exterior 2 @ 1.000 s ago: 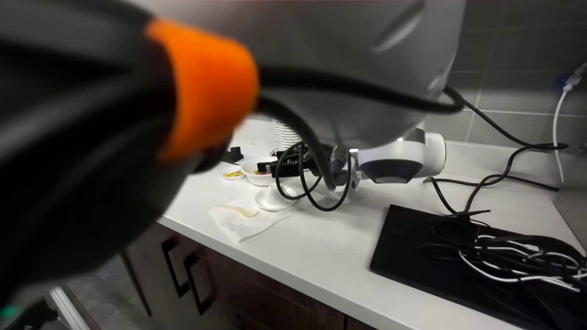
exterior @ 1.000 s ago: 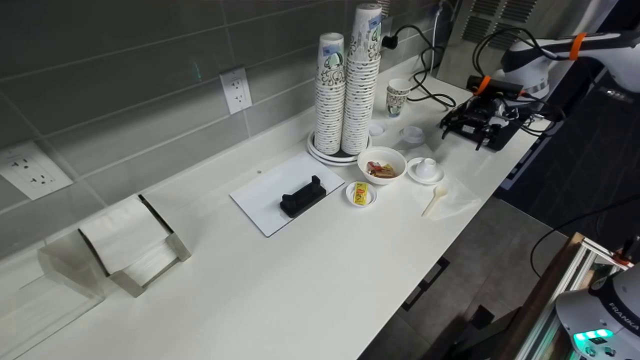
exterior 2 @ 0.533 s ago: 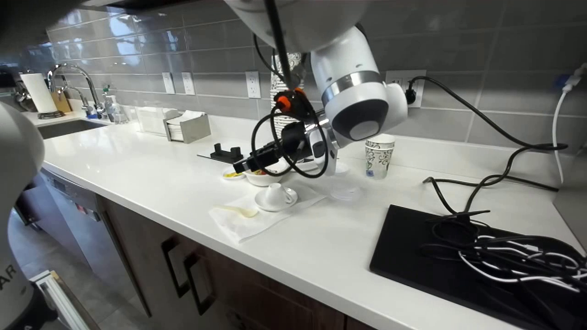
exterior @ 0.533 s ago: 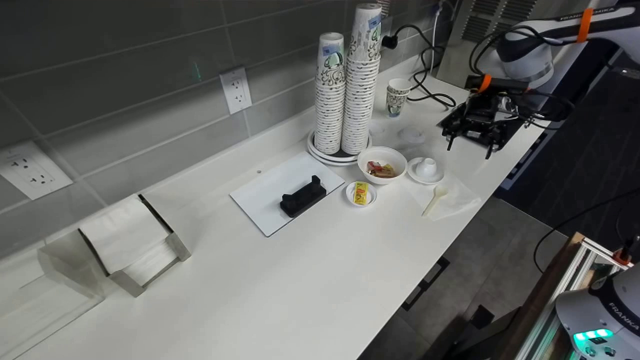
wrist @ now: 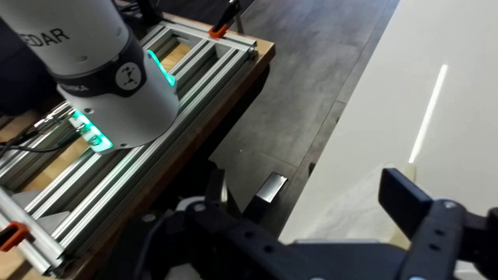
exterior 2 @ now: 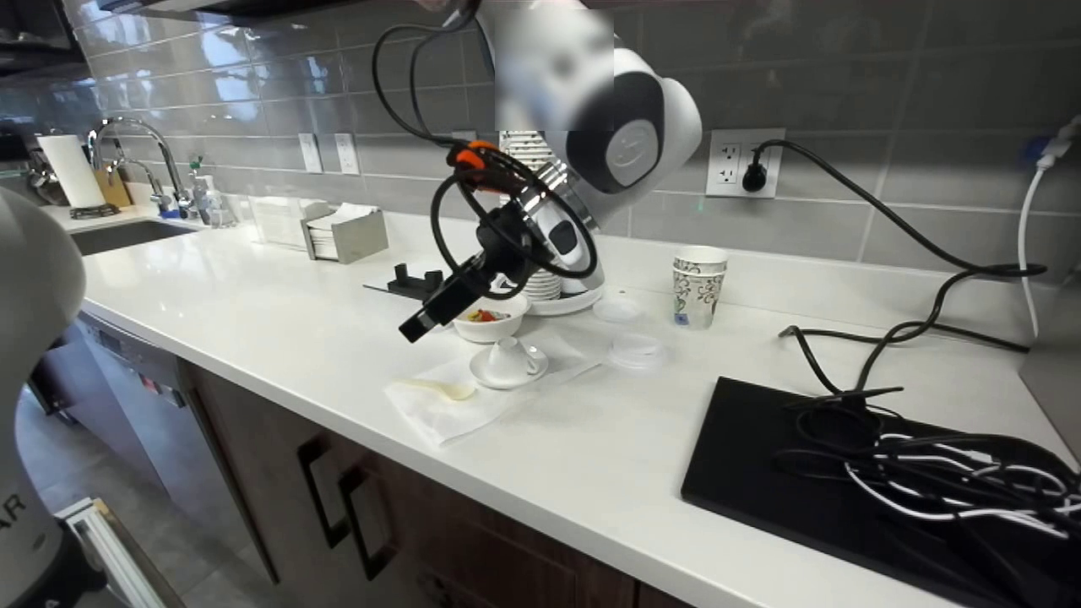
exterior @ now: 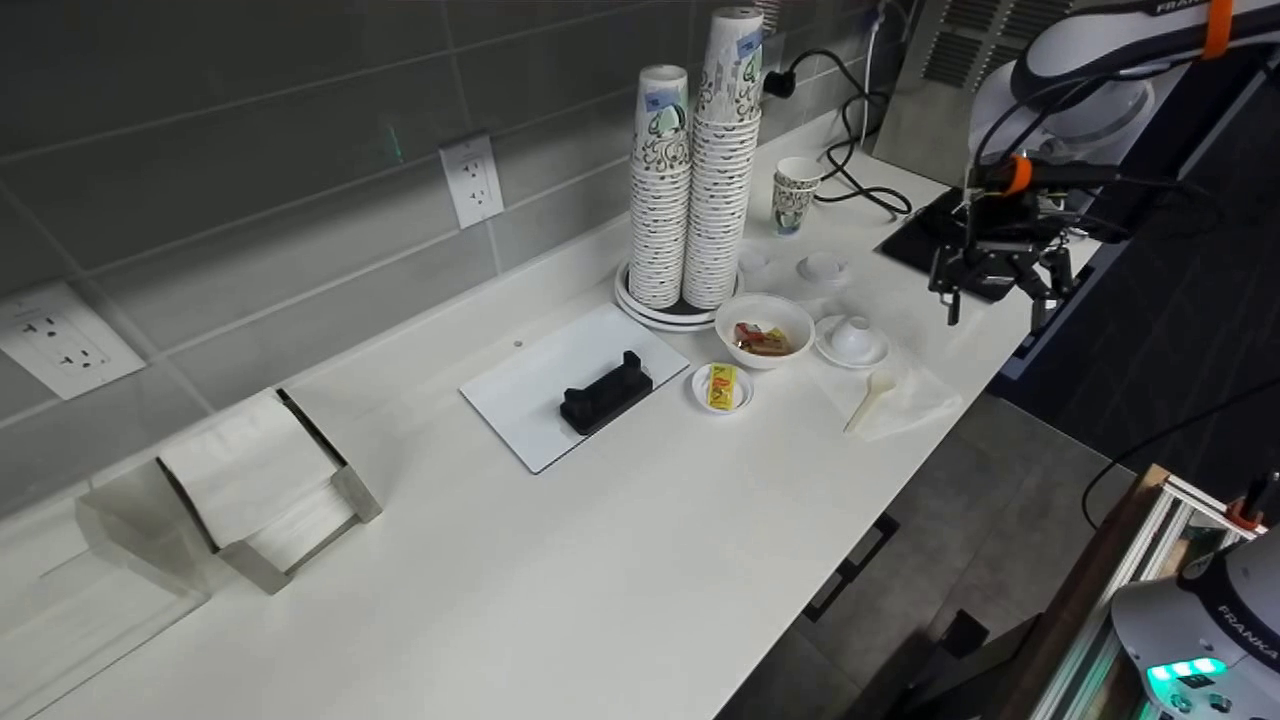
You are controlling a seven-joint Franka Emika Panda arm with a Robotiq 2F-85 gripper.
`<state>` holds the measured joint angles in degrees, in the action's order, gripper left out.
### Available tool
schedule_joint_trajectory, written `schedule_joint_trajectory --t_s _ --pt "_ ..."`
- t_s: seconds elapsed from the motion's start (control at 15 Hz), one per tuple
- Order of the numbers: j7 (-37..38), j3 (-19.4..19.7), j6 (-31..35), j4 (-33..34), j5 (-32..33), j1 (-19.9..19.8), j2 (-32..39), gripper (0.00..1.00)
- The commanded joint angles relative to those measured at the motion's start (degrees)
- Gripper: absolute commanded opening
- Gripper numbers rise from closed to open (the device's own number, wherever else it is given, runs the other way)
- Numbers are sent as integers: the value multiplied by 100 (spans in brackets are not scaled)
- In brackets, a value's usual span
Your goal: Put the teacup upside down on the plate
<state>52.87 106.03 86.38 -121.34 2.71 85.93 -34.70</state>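
The small white teacup (exterior: 852, 336) stands upside down on the small white plate (exterior: 880, 353). In an exterior view the teacup (exterior 2: 508, 361) shows its base up and its handle to the right, and the plate (exterior 2: 480, 369) lies flat under it. My gripper (exterior: 996, 314) is open and empty, apart from the teacup and above the counter. It points down at a slant in an exterior view (exterior 2: 415, 327). In the wrist view the gripper's (wrist: 307, 192) fingers are wide apart with nothing between them. The teacup is out of the wrist view; a pale edge at bottom right is unclear.
A bowl of packets (exterior: 765, 330) stands beside the plate. A plastic spoon (exterior: 869, 400) lies on a napkin (exterior 2: 448, 422). Tall paper cup stacks (exterior: 690, 210) stand by the wall. The counter's front edge (wrist: 330, 151) and robot base (wrist: 116, 77) show in the wrist view.
My arm has swung up and my gripper has moved away from the wall and tilted further down. The teacup and plate have stayed in place; the teacup was partly hidden earlier.
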Motion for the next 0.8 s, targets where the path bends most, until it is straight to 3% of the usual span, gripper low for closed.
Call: schedule_joint_trajectory --t_s 0.0,0.27,0.33,0.47,0.73 --pt "-876 -542 -126 -571 349 -772 1116 100" --pt "-1905 -1408 46 -1158 844 -1962 2020 93" --pt "-1604 -858 -39 -850 413 -1326 1730 95" --pt "-1641 -1259 -85 -1023 760 -1815 1686 93" --pt "-1761 -1328 -61 -1084 762 -1884 1905 93"
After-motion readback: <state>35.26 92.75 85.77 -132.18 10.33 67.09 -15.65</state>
